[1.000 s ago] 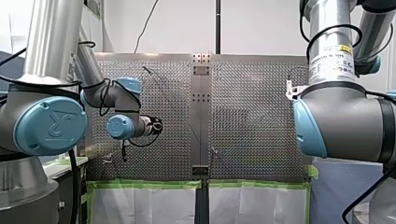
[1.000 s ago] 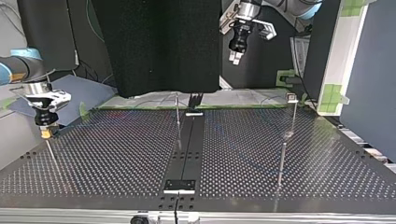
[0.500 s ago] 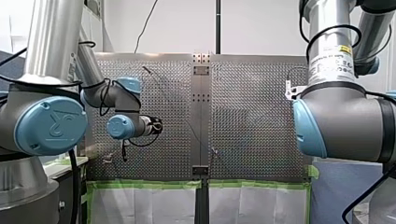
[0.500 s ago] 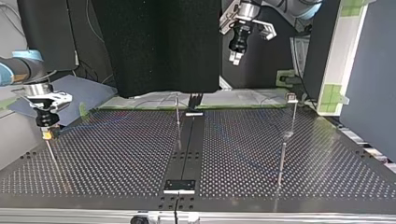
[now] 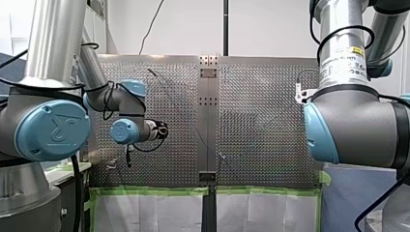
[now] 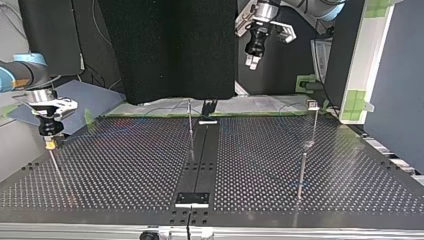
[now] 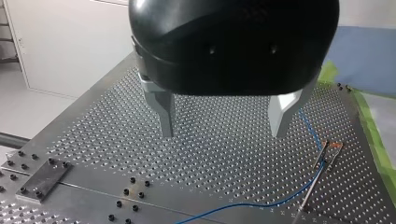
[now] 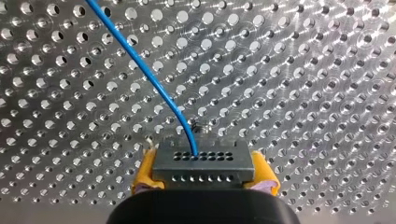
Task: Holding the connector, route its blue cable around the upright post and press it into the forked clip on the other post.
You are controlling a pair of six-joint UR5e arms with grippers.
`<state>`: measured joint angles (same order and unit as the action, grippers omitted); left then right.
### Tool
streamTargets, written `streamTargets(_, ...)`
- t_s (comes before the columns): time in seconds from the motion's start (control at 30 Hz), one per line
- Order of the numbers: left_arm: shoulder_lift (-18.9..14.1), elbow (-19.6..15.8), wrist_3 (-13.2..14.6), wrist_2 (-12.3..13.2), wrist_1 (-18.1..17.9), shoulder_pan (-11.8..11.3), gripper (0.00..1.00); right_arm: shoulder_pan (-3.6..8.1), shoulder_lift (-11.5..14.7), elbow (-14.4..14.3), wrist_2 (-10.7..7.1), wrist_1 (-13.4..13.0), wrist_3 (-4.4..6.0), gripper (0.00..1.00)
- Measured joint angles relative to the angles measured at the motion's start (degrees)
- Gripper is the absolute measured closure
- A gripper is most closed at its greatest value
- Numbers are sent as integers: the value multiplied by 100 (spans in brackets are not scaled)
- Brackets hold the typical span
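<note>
In the right wrist view, my right gripper [image 8: 203,179] is shut on the grey connector [image 8: 203,164], which sits between its yellow pads [image 8: 142,175]. The blue cable [image 8: 140,60] leaves the connector's face and arcs away over the perforated table. In the top view, my right gripper [image 6: 50,145] hangs just above the table at the left edge. My left gripper [image 6: 251,62] hovers high at the back, open and empty. Its metal fingers [image 7: 166,114] stand wide apart above the table. Past them, the blue cable [image 7: 280,199] runs by a post with a clip [image 7: 329,150].
Thin upright posts stand on the table: one near the middle back [image 6: 190,122], and one topped by a clip at the right [image 6: 313,105]. A dark centre strip [image 6: 200,160] divides the plates. A black panel [image 6: 170,50] stands behind.
</note>
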<state>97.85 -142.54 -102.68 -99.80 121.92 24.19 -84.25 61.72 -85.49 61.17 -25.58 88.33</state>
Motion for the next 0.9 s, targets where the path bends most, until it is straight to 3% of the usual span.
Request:
streamTargets(0.03, 0, 0, 0, 0, 0, 0, 0, -1, -1, -1, 10, -9, -5, 100)
streamTargets(0.07, 0, 0, -1, 0, 0, 0, 0, -1, -1, -2, 22, -16, -9, 88)
streamTargets(0.13, 1, 0, -1, 0, 0, 0, 0, -2, 1, -1, 56, -41, -21, 88)
streamTargets(0.17, 1, 0, 0, 0, 0, 0, 0, -2, 2, -1, 65, -44, -24, 62)
streamTargets(0.2, 1, 0, 1, 0, 0, 0, 0, -2, 3, 1, 76, -54, -27, 62)
streamTargets(0.27, 1, 0, 2, 0, 0, 0, 0, 0, 2, 3, 108, -58, -31, 36)
streamTargets(0.3, 1, 0, 3, 0, 0, 0, 0, -1, 2, 3, 122, -61, -31, 36)
streamTargets(0.37, 0, 0, 3, 0, 0, 0, 0, 0, 1, 3, 159, -63, -31, 23)
streamTargets(0.43, 0, 0, 3, 0, 0, 0, 0, 0, -3, 1, 184, -63, -31, 19)
streamTargets(0.9, 0, -1, 3, 0, 0, 0, 0, -3, -5, 1, 207, 13, -86, 16)
